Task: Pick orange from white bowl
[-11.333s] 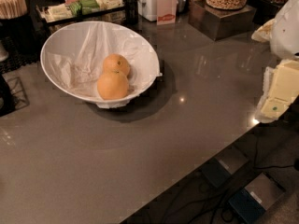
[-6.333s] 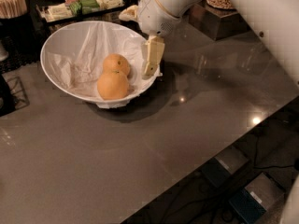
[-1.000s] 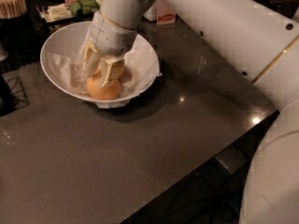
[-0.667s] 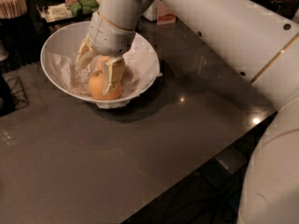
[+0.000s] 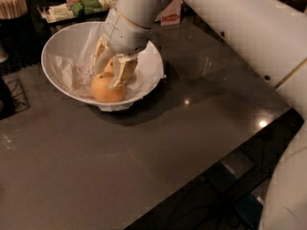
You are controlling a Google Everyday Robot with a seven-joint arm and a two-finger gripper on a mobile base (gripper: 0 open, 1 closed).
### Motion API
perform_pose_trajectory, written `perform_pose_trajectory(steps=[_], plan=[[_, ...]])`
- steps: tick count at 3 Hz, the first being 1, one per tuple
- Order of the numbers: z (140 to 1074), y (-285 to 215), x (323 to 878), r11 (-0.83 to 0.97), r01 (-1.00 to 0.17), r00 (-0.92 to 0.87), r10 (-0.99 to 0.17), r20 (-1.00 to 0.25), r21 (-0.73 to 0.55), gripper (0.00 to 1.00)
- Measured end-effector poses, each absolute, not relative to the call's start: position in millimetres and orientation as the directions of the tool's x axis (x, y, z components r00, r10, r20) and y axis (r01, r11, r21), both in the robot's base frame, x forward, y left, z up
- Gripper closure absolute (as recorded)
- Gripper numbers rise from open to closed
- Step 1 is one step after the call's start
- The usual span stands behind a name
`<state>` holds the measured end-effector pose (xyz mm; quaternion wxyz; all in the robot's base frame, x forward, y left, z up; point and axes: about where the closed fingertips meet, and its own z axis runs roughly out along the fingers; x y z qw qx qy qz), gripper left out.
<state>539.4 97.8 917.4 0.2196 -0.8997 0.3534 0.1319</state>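
camera view: end effector [image 5: 107, 74] low inside white bowl [image 5: 61, 41], at orange [image 5: 106, 91].

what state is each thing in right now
white bowl: upright on the table, lined with crumpled paper
gripper: down inside the bowl, over both oranges
larger front orange: whole, resting in the bowl, not lifted
rear orange: whole, partly hidden by the gripper

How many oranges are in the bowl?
2. The front orange lies low in the white bowl; the back orange sits behind it, under the gripper reaching in. No others show.
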Motion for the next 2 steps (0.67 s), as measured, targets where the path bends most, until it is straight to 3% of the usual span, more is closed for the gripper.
perform_pose_trajectory(steps=[1,2], plan=[[931.7,78.4,531.5,-0.627,-0.713,0.699,-0.602,-0.386,-0.314,0.43],[931.9,78.4,531.5,-0.627,-0.713,0.699,-0.602,-0.386,-0.314,0.24]])
